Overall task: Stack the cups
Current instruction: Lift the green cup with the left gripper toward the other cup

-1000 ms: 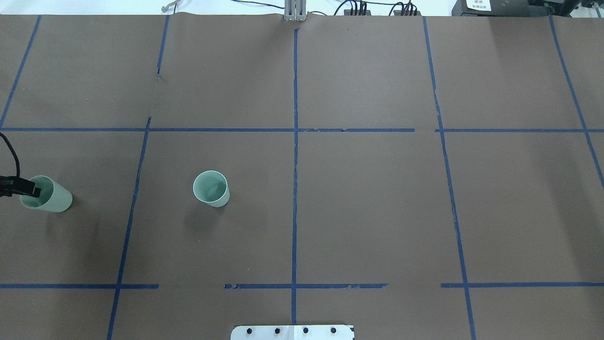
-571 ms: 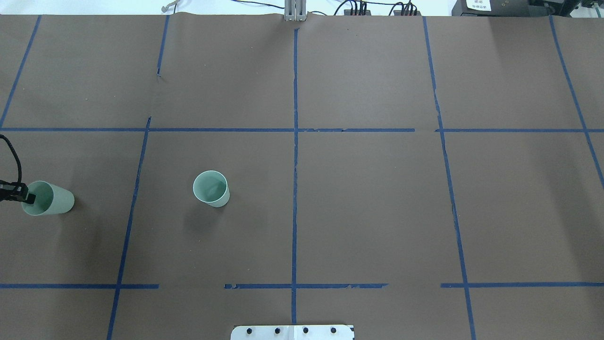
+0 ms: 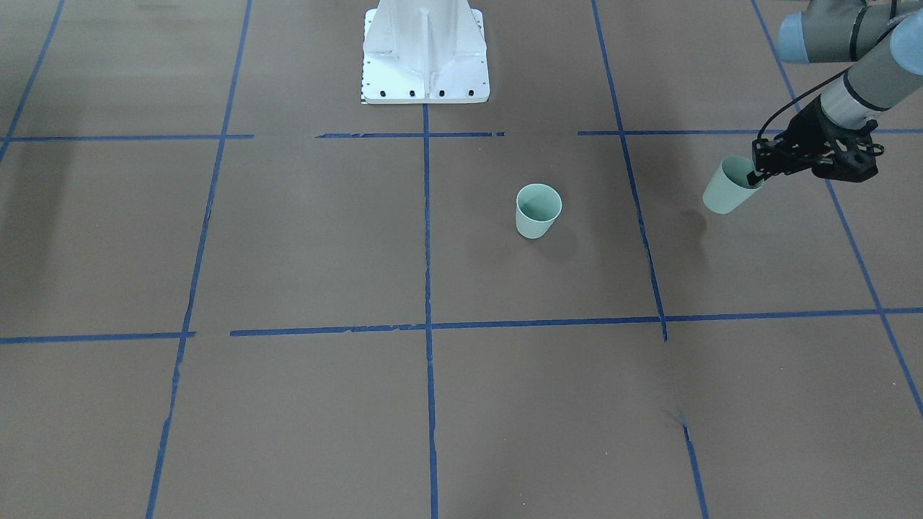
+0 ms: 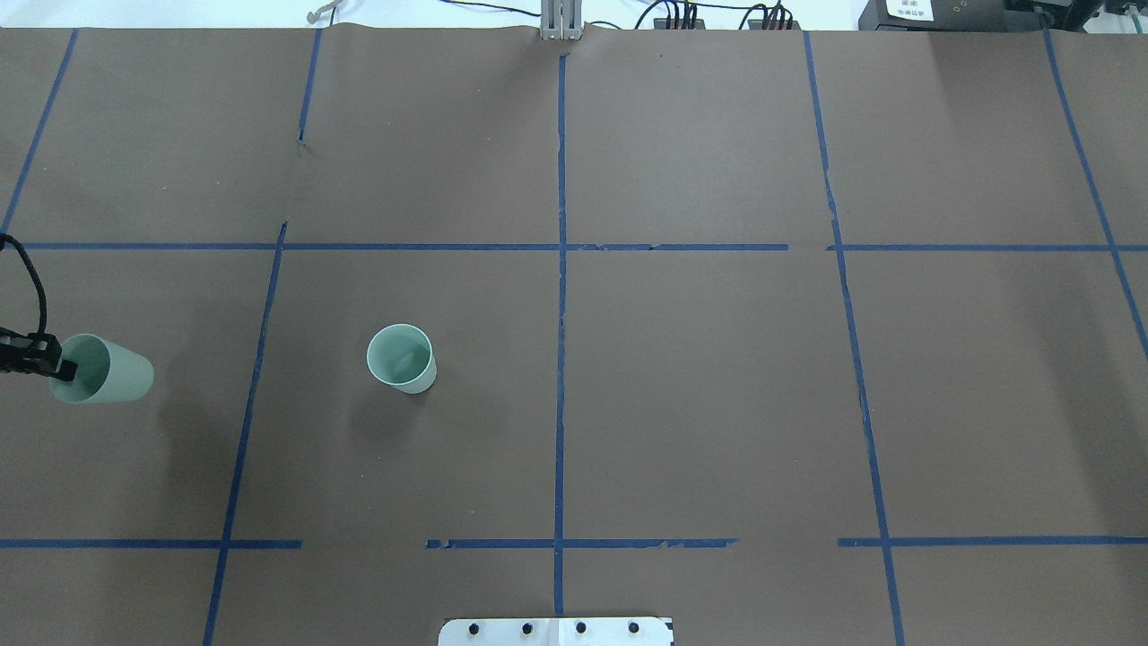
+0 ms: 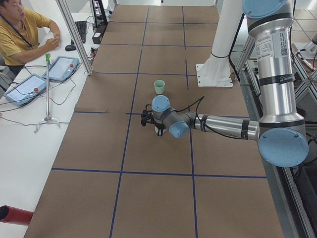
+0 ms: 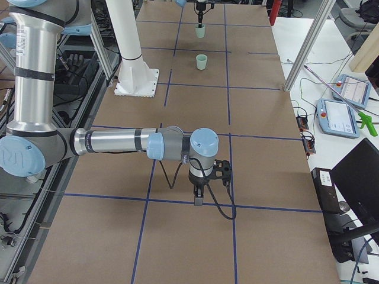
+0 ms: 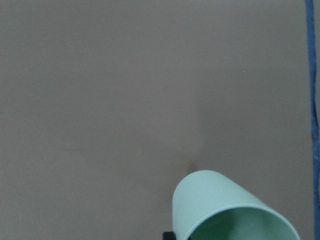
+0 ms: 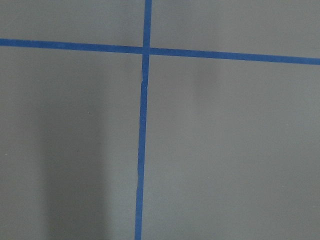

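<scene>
Brown paper covers the surface, ruled into a grid by blue tape lines.

Right arm: reaches across the lower half of the right-side view. Its end effector points down from high above the table, well apart from both cups. Cannot tell whether its fingers are spread or pressed together. Its wrist camera shows only paper and a tape crossing.

Left arm: enters at the upper right of the front-facing view.

White pedestal: top centre of that view.

Operator: yellow shirt, seated at the upper left of the left-side view, a tablet on the white bench near him.

Upright cup: pale mint, stands mouth up in the square left of the centre tape line in the overhead view.

Tilted cup: same mint colour, at the far left edge of the overhead view, mouth leaning toward the arm. It hangs clear of the surface, its shadow lying apart from it.

Left end effector: pinching the tilted cup's rim, one finger showing inside the mouth.
</scene>
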Robot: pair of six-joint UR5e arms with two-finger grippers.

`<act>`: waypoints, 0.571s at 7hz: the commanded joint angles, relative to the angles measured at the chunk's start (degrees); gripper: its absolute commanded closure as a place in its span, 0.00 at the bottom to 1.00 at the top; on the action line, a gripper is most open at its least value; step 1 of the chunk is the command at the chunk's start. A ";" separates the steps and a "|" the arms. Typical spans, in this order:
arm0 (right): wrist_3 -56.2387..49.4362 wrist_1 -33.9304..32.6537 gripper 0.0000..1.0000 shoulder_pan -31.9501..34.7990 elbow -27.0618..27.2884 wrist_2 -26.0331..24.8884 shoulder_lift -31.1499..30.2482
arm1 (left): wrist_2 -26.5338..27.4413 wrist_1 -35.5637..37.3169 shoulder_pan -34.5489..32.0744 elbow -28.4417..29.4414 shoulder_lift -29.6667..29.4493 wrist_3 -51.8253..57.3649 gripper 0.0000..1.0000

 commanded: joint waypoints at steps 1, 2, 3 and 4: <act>0.00 0.00 0.00 0.06 0.00 0.00 0.00 | -0.16 19.65 -2.74 -7.67 -7.38 -0.02 1.00; 0.00 0.00 0.00 -0.02 0.00 0.00 0.00 | -0.16 30.45 -3.19 -9.17 -14.22 -0.80 1.00; 0.00 0.00 0.00 -0.03 0.00 0.00 0.00 | -0.16 36.82 -2.68 -9.45 -19.86 -4.20 1.00; 0.00 0.00 0.00 -0.03 0.00 0.00 0.00 | -0.16 40.28 -1.02 -9.11 -25.22 -9.28 1.00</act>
